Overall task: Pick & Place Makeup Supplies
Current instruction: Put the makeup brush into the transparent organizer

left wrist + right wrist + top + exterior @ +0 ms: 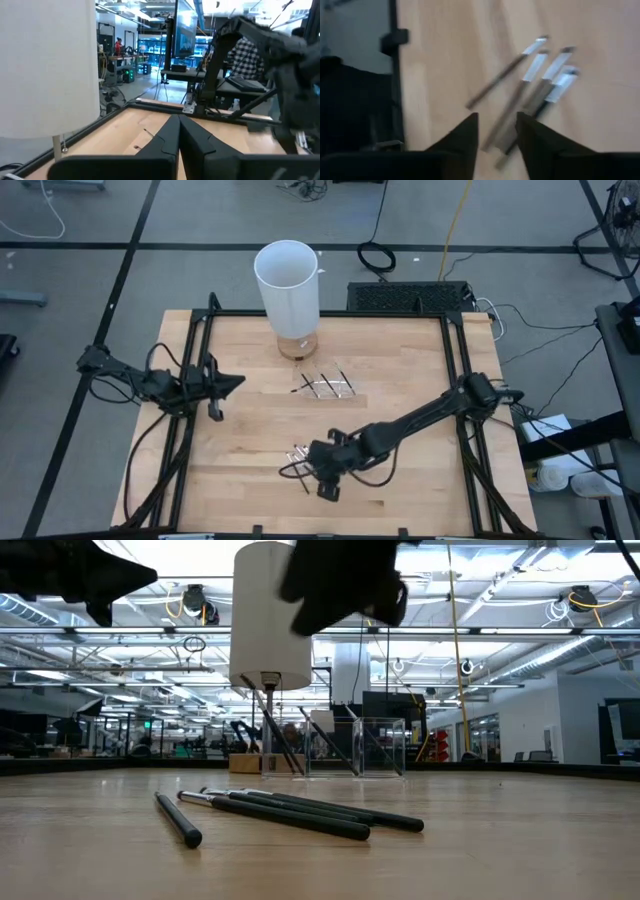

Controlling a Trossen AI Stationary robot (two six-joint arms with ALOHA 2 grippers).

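Observation:
Several thin dark makeup sticks with paler tips (297, 455) lie flat in a loose bundle on the wooden table near its front middle; they also show in the low view (290, 810) and the right wrist view (535, 80). My right gripper (314, 470) hangs just above them, slanting down, open, its fingers (496, 122) over the sticks' dark ends and touching nothing. My left gripper (228, 384) is shut and holds nothing, above the table's left part (178, 125). More thin sticks stand leaning in a small clear holder (328, 387).
A tall white cylinder (288, 285) stands at the far middle of the table, just behind the clear holder (355, 745). A black frame (455, 370) runs along the table's sides. Bare wood lies between the two arms and at the front left.

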